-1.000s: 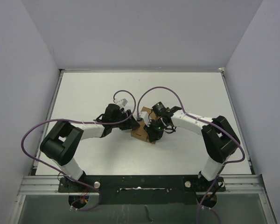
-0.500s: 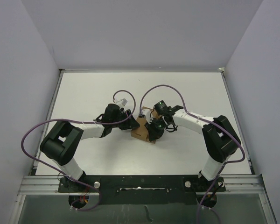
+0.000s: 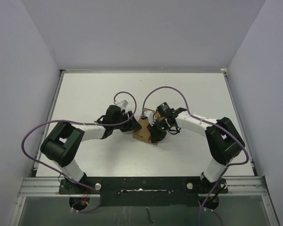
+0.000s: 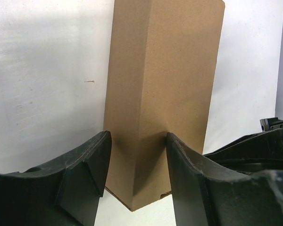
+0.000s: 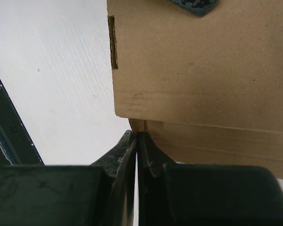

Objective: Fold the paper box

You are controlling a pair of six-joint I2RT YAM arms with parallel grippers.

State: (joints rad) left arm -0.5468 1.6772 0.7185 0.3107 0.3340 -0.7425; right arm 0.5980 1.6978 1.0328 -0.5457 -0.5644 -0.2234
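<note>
Your left hand (image 4: 137, 139) stands about half open, straddling a folded corner of the paper box (image 4: 165, 70), with one finger against each of the two faces. Your right hand (image 5: 137, 136) is closed, fingers pressed together, and its tips meet the lower edge of a brown panel at its corner. Whether a thin flap is pinched there you cannot tell.

In the overhead view the box sits at the centre of the white worktop (image 3: 99, 89), wedged between both wrists, which hide most of it. Purple cables (image 3: 37, 129) loop over each arm.

The box is plain brown cardboard with crisp creases. A narrow slot (image 5: 112, 42) shows at the upper left of the right wrist view, and a dark bluish patch (image 5: 193, 4) at its top edge.
</note>
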